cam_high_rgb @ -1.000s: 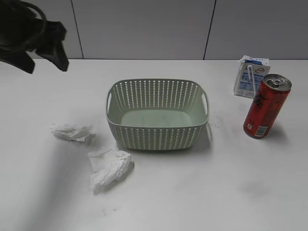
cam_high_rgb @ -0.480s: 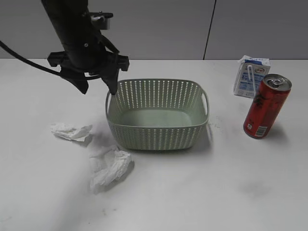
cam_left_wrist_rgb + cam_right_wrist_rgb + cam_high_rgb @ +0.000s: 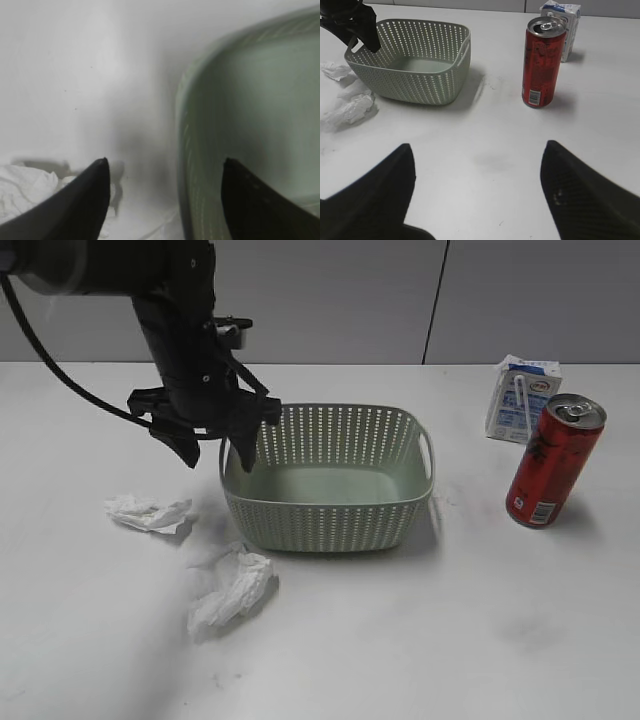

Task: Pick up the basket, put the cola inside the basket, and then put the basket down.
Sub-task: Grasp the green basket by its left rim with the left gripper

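Two fingers: the left gripper is spread wide, one finger outside the basket's near short wall and one over the inside, so the wall runs between them; nothing is clamped yet.
Basket: sits flat on the table, directly under the left gripper's tips; its handle slot is on the wall being straddled, which is likely why the approach is at this end.
Left wrist view: the basket rim passes between the two dark fingertips, blurred; whether either finger touches the plastic cannot be told.
Step in hand: judged to be lining up a pinch on the wall, the pick-up not yet done.
Cola: upright, well apart from the left gripper, beyond the basket's far end; ahead of the right gripper and a little to its right.
Right gripper: open, fingers wide apart, holding nothing, well above bare table, facing the cola, probably placed so to take it once the basket is up.
Carton: just behind the cola, close enough to crowd a grasp there.
Tissues: one crumpled piece lies just outside the left gripper's outer finger, the other right at the basket's front left corner.
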Motion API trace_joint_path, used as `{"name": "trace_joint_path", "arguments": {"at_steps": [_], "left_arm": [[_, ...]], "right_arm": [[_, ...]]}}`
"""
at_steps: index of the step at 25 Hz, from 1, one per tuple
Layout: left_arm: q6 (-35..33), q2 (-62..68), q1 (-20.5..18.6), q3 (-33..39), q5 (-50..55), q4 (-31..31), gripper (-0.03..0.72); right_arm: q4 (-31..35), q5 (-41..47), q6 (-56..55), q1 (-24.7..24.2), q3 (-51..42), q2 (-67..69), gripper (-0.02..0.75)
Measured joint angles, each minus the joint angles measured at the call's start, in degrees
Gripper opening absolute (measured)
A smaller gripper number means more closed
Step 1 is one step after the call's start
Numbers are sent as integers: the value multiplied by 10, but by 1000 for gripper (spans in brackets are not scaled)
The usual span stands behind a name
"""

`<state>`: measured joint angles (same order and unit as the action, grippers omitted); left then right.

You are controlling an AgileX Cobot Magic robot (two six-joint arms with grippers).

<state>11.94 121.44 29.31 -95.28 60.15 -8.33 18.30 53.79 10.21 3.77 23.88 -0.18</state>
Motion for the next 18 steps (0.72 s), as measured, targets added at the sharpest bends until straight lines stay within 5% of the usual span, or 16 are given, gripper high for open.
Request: {"name": "trace_joint_path", "arguments": {"at_steps": [14,18], "left_arm": [[4,0,0,-1,-8,-31,13],[6,0,1,-2,9,-42,-3]], "right_arm": [[0,0,0,0,0,0,590],[0,0,0,0,0,0,590]]}}
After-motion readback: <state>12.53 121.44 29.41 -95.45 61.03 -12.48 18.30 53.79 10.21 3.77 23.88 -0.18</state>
